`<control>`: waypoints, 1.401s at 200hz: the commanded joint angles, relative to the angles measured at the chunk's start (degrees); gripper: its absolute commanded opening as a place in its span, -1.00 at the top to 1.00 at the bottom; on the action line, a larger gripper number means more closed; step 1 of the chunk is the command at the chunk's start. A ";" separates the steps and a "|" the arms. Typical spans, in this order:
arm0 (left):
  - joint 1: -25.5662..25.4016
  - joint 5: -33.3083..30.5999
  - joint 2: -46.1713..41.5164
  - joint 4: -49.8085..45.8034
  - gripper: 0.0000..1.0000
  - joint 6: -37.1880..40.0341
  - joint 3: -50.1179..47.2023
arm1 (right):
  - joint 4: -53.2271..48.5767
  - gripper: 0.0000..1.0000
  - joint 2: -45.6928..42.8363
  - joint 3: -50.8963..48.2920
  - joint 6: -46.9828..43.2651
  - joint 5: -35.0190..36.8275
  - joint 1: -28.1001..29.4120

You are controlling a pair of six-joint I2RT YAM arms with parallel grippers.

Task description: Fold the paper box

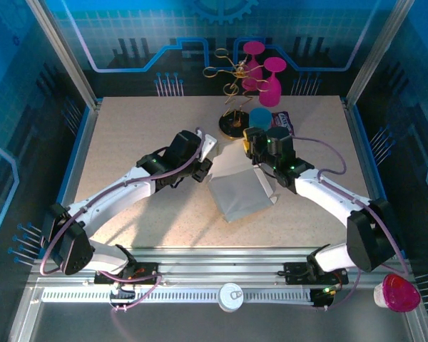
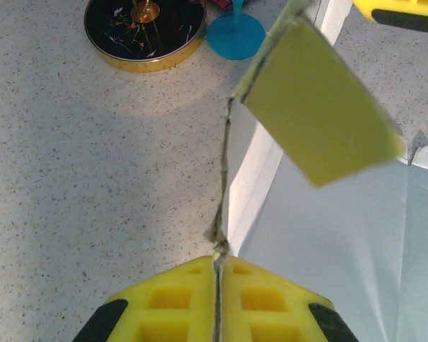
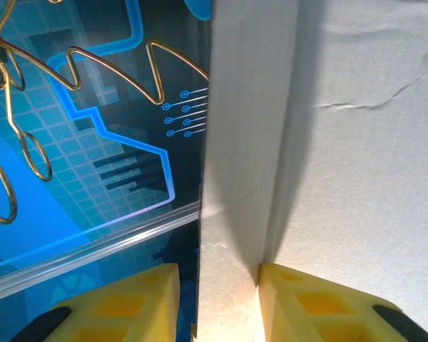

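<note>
My left gripper (image 2: 217, 260) is pinched tight on a thin edge of the paper box (image 1: 239, 191), which lies mid-frame in the top view. My right gripper (image 3: 220, 274) straddles its white flap (image 3: 232, 178), one pad (image 3: 307, 299) touching, a sliver of gap at the other.

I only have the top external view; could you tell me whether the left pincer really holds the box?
Observer: Yes, the left pincer is shut on a thin edge of the box.
Operator: And the right one, please?
Observer: The right pincer straddles a white panel; one finger touches it, a gap shows beside the other.
Operator: What colour is the box outside?
Observer: Yellow, on a flap in the left wrist view.
</note>
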 commanded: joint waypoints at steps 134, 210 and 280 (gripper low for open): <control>6.29 6.50 -1.70 0.36 0.32 -4.23 1.08 | -5.93 1.00 -0.32 2.48 5.79 0.72 -1.06; 27.59 32.58 -6.84 5.32 0.40 -44.16 -13.49 | -20.51 1.00 -1.87 9.99 9.85 5.18 -2.24; 23.01 41.17 5.72 40.44 0.38 -63.46 -26.07 | -22.82 1.00 0.12 11.85 11.38 5.63 -2.33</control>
